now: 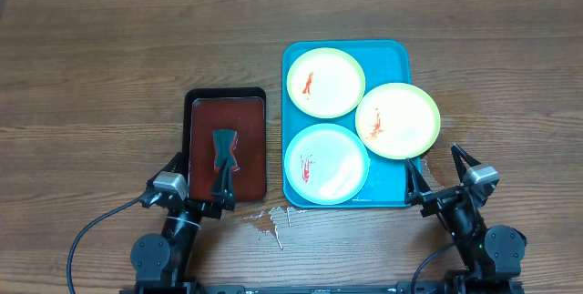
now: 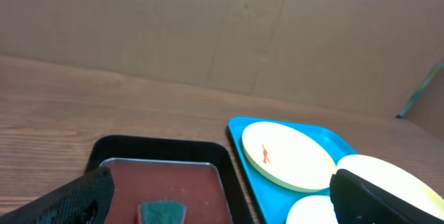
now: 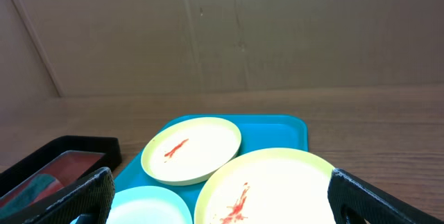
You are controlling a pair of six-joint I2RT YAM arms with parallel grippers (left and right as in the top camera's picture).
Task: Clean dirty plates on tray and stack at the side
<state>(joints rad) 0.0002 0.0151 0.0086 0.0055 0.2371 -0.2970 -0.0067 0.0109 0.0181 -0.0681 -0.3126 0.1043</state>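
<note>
Three sauce-smeared plates (image 1: 325, 82) all sit on the turquoise tray (image 1: 390, 51), none wiped or stacked on the bare tabletop (image 1: 510, 76), while left gripper (image 2: 220, 179) and right gripper (image 3: 220, 175) hover, fingers wide and empty.

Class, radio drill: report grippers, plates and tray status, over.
Both open, empty: left gripper by dark tray, right gripper beside blue tray. Three plates on it, all sauce-smeared, none stacked. Nothing blocking them.
</note>
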